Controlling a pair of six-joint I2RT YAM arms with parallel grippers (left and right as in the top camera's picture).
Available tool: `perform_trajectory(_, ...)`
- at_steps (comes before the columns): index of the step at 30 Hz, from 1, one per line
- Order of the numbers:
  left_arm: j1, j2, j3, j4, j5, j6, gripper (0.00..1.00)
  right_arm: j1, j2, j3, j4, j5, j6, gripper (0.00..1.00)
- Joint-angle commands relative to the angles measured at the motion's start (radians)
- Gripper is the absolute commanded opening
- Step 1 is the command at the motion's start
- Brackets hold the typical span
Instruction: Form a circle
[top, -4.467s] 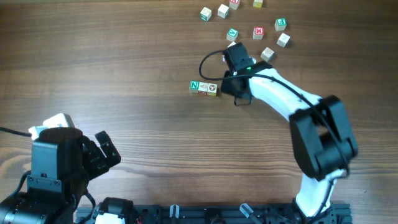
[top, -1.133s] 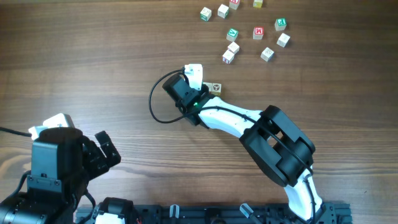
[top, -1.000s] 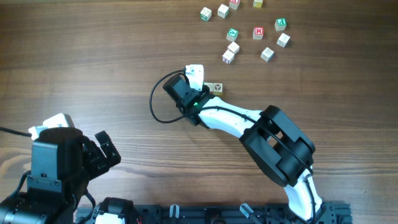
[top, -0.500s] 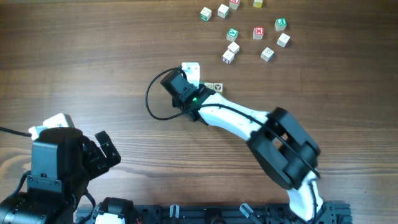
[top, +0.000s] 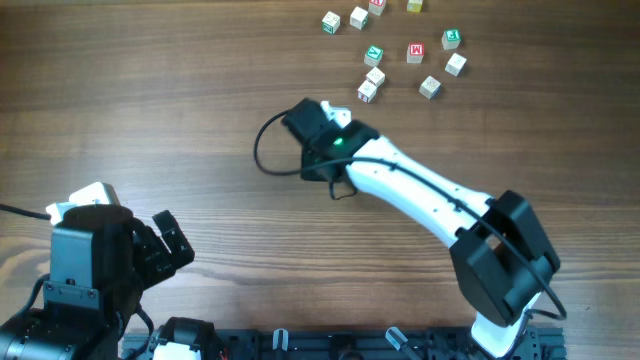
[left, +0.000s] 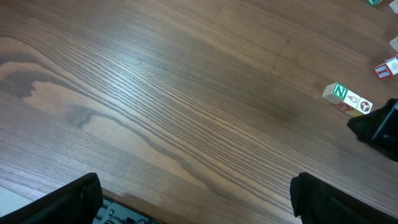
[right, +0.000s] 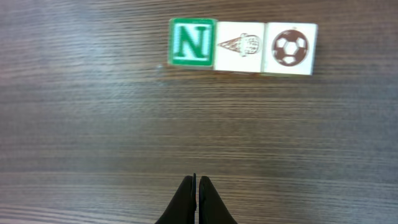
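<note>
Swinging the right gripper (right: 196, 186) over from the 9 o'clock end of the cube row (right: 242, 45) within the last second, so that it now covers that row in the overhead view. Keeping the fingertips pressed together on nothing, apart from the cubes, which lie at 12 o'clock of them in the wrist view. Leaving the row as it was: N cube (right: 193, 42), cone cube (right: 239, 43) and ball cube (right: 290, 46), touching and dead straight, with no bend toward a circle yet. Leaving the loose cubes (top: 415, 50) untouched at 1 o'clock of the row. Parking the left gripper (top: 165, 245) at 7 o'clock, jaws wide apart, empty. Probably lining up a nudge; most of the ring not yet built.
</note>
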Motion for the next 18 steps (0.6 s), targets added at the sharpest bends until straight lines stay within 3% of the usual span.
perform_trajectory(1, 0.006, -0.002, -0.005, 0.003, -0.016, -0.013, 1.0, -0.053, 0.031, 0.0, 0.043, -0.088, -0.017, 0.05)
perform_trajectory(8, 0.006, -0.002, -0.005, 0.003, -0.016, -0.013, 1.0, -0.083, 0.125, 0.0, 0.109, -0.137, -0.04, 0.05)
perform_trajectory(18, 0.006, -0.002, -0.005, 0.003, -0.016, -0.013, 1.0, -0.084, 0.129, 0.0, 0.084, -0.079, -0.116, 0.05)
